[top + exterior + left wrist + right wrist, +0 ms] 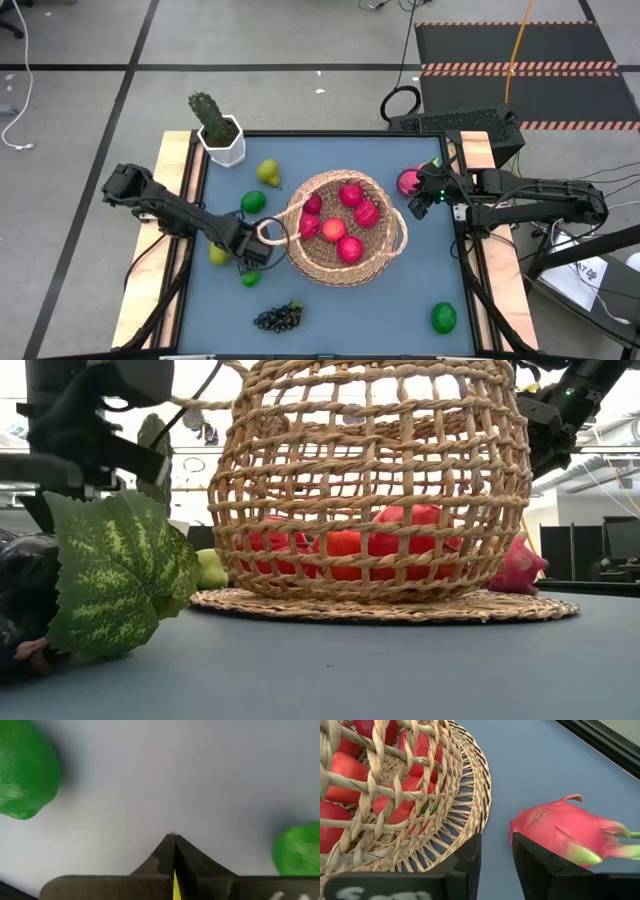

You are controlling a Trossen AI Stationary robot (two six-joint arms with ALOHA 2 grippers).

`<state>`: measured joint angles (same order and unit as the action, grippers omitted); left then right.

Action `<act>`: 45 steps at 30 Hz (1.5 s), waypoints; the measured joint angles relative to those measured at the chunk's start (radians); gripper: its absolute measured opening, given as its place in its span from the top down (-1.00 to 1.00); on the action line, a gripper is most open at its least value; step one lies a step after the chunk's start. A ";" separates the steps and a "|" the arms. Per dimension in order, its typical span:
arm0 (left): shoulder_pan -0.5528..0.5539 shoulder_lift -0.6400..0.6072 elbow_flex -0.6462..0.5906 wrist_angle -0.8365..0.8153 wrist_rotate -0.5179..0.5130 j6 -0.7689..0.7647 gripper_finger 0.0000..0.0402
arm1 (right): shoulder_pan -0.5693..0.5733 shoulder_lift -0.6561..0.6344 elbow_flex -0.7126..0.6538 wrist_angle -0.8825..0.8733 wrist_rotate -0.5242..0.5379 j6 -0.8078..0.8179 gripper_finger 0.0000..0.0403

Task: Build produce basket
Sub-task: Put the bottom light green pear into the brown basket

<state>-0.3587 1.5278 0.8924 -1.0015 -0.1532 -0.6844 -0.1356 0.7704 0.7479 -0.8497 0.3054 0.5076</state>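
The tan wicker basket (340, 228) stands mid-table with several red apples (345, 225) inside; it also shows in the low view (370, 480). My left gripper (252, 258) is shut and empty beside the basket's left handle loop (268, 232). It points down at bare table (172, 837) between a green fruit (25, 770) and another (300, 851). My right gripper (496, 857) is open, raised between the basket's rim (470, 785) and the pink dragon fruit (565, 832), which lies on the table at the basket's right (410, 181).
A white pot with a cactus (220, 132) stands at the far left corner. A pear (268, 172), a lime (253, 201), a yellow-green fruit (219, 254) and a small lime (250, 278) lie left of the basket. Grapes (280, 317) and a lime (443, 318) lie near the front edge.
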 joint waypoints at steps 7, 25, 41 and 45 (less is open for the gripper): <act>-0.004 -0.011 0.000 0.005 0.000 -0.007 0.83 | 0.000 0.000 0.000 0.000 0.001 -0.004 0.49; -0.014 -0.012 0.037 -0.156 0.249 0.004 0.03 | 0.000 0.000 0.000 0.020 -0.023 -0.018 0.49; 0.039 -0.008 0.038 -0.143 0.065 0.181 0.03 | 0.000 0.000 0.000 0.030 -0.022 -0.048 0.49; 0.070 -0.008 0.034 -0.109 0.064 0.214 0.03 | 0.000 0.000 0.000 0.030 -0.022 -0.056 0.49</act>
<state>-0.2884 1.5196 0.9262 -1.1110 -0.0895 -0.4702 -0.1360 0.7708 0.7479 -0.8196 0.2832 0.4511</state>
